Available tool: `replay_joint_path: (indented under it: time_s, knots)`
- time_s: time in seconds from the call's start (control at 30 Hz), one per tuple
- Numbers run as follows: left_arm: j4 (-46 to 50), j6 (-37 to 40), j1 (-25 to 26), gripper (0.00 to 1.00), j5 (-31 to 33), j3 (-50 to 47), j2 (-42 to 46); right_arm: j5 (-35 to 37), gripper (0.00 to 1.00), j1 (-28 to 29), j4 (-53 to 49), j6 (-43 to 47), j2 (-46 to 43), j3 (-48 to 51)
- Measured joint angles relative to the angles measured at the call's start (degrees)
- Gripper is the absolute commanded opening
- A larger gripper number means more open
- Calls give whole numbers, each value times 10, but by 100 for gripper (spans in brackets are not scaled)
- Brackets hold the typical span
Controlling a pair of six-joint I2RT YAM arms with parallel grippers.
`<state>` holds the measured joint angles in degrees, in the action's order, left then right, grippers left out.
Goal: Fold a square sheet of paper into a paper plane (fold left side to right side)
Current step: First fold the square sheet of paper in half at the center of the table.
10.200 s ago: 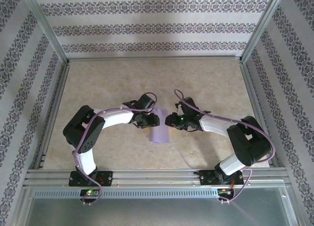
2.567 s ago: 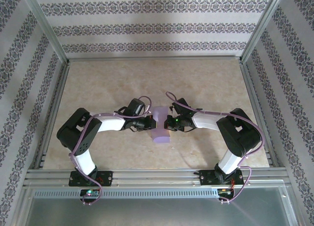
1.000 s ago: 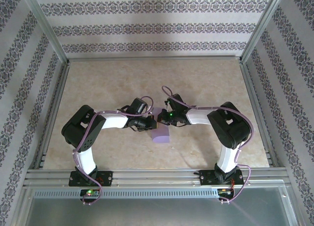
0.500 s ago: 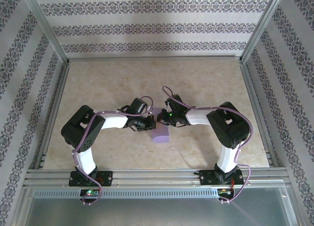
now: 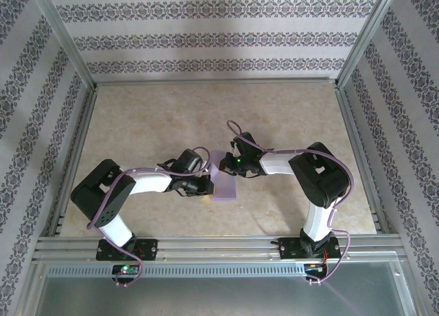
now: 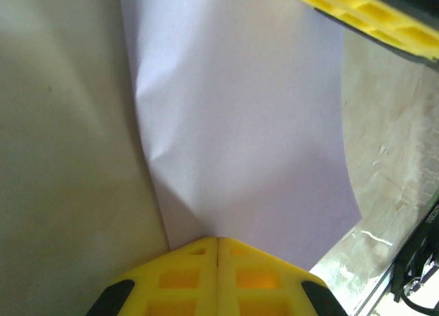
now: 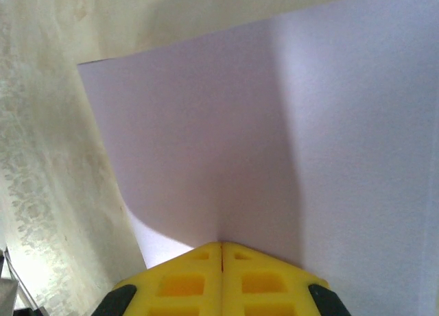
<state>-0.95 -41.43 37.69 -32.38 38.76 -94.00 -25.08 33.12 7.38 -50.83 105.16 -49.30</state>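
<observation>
Lavender paper [image 5: 225, 189], narrow rectangle, faint diagonal crease.

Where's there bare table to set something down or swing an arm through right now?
The far half of the table, from the arms back to the wall, is bare. So is the near strip between the two bases, in front of the paper. The middle is crowded: left arm and right arm meet there, shut jaws at the paper.
</observation>
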Motion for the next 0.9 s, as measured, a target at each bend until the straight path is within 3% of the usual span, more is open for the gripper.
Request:
replay_joint_path:
  time_s: [0.4,0.57,0.77,0.9]
  knots:
    - [54,-2,17,0,-2,-35,53,-3,0,0,-3,6,0,-2]
    - [120,-1,16,0,-2,-29,84,-3,0,0,-5,26,0,-4]
    - [154,7,-12,0,-7,30,133,-5,0,0,-10,53,0,-6]
    - [136,7,-33,0,-14,56,108,-7,0,0,-11,64,0,-6]
